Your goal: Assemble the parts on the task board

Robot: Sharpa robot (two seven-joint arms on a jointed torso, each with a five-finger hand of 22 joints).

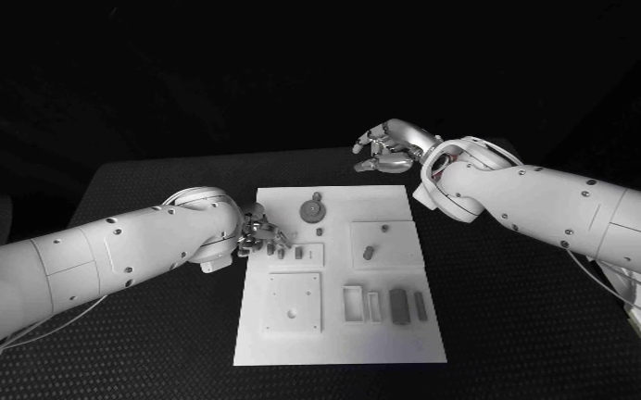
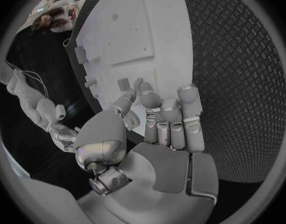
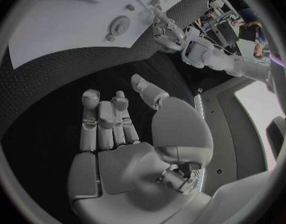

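The white task board [image 1: 341,326] lies in the middle of the table. Grey parts sit on it: a round disc [image 1: 313,207], an upright peg [image 1: 366,253], a square plate [image 1: 294,300] and several slim blocks [image 1: 398,306]. My left hand [image 1: 260,236] is at the board's left edge, fingers reaching over small parts [image 1: 287,252]. In the left wrist view its fingers [image 2: 170,117] are curled with nothing between them, their tips next to small pieces [image 2: 124,83]. My right hand [image 1: 390,148] hovers past the board's far edge, its palm [image 3: 118,149] bare.
Black textured table [image 1: 147,196] surrounds the board on all sides. The board [image 3: 68,25] and its disc [image 3: 120,25] appear in the right wrist view, with my left hand [image 3: 164,30] beside them. My right arm [image 2: 31,104] appears in the left wrist view.
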